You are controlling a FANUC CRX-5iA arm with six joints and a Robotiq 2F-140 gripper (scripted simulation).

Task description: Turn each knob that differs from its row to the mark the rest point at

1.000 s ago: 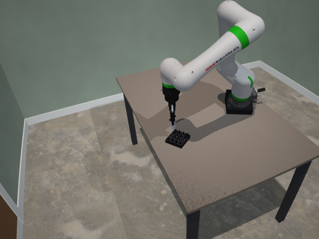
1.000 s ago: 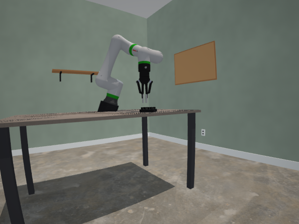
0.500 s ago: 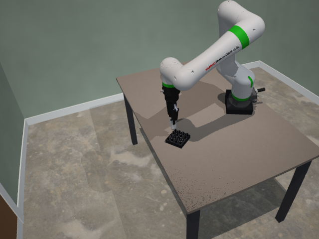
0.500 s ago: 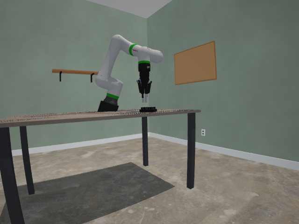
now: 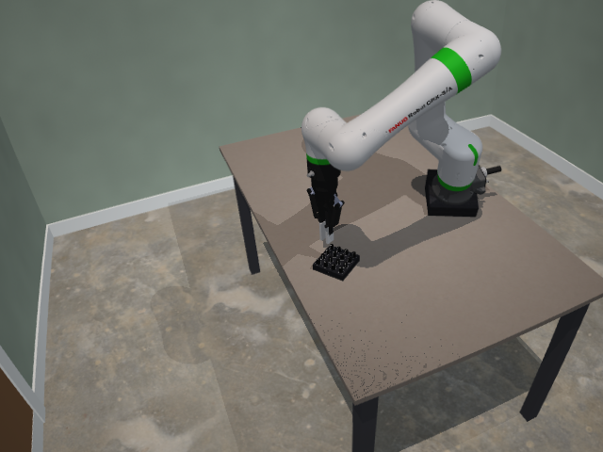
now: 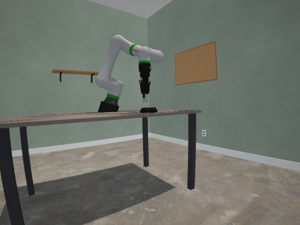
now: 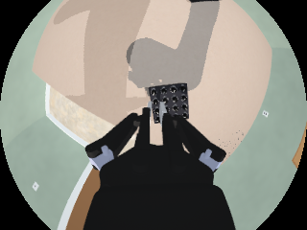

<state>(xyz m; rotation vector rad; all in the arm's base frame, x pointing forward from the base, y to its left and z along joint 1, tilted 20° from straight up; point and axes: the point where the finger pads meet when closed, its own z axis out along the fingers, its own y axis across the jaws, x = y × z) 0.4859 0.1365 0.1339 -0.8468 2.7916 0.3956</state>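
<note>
I'd call it a plain workroom or lab: robot arm (image 5: 404, 104) (image 6: 108, 58) bolted-looking at the surface's (image 5: 467, 311) (image 6: 72, 119) (image 7: 240, 62) far edge, green walls (image 5: 146, 88) (image 6: 237, 101) (image 7: 21, 144), mottled bare floor (image 5: 122, 315) (image 6: 157, 206) (image 7: 72, 110), corkboard-type panel (image 6: 196, 63), wall shelf (image 6: 75, 71).

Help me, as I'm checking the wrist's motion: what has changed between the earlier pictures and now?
The gripper has turned about its upright axis above the knob box; which way round, I cannot tell for sure. Nothing was taken hold of or let go. The knob box and the arm's large links look unmoved; the knobs are too small to compare.
</note>
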